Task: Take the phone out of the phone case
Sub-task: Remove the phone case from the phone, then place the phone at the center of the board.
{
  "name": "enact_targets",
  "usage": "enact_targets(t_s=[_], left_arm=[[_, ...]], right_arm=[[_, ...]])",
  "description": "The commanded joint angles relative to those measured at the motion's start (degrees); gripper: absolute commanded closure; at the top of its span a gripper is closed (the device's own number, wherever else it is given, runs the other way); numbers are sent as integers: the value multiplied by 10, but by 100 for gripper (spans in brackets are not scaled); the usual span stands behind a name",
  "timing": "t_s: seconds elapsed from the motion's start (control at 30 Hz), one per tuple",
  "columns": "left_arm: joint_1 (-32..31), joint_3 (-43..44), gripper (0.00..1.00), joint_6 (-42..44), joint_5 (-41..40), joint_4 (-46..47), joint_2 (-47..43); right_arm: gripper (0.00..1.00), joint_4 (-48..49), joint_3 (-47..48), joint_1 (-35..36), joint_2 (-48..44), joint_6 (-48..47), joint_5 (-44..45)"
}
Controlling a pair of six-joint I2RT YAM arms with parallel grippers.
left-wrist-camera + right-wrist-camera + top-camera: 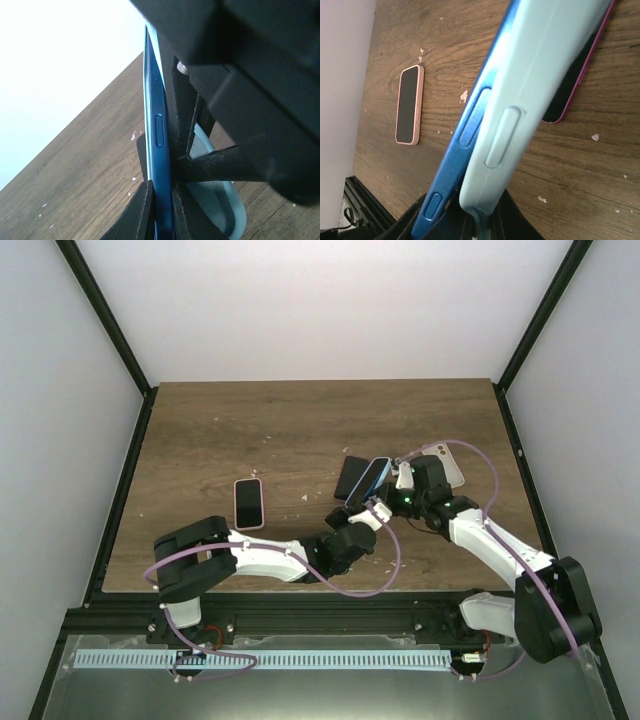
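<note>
Left gripper (162,210) clamped on a blue phone (159,130), right gripper (470,222) pinching its pale case (540,75), both above the wooden table (250,430)

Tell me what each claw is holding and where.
The left claw pinches the phone across its faces near one end; the right claw grips the case at its peeled-away end.

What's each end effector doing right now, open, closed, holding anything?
Left end effector: closed, gripping the blue phone by its edge.
Right end effector: closed, holding the light blue phone case.
</note>
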Motion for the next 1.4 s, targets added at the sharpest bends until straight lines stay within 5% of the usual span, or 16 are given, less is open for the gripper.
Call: enact_targets(t_s=[0.0, 0.3, 0.57, 0.83, 1.07, 1.2, 1.37], left_arm=[[-28, -6, 100, -8, -38, -25, -40], [-28, -4, 100, -12, -44, -27, -57], [-43, 30, 100, -131, -36, -172, -109], [-58, -2, 100, -163, -82, -196, -130], [1, 25, 100, -187, -139, -299, -131], [61, 83, 100, -247, -153, -444, -71], [88, 116, 100, -245, -201, -492, 9]], right_arm=[[99, 120, -12, -38, 0, -110, 96], [99, 160, -36, -37, -24, -166, 116], [99, 124, -18, -41, -5, -114, 229], [99, 125, -17, -50, -7, -104, 205], [99, 101, 20, -50, -29, -165, 200], [99, 80, 39, -51, -77, -228, 210], [99, 73, 21, -60, -128, -288, 168]])
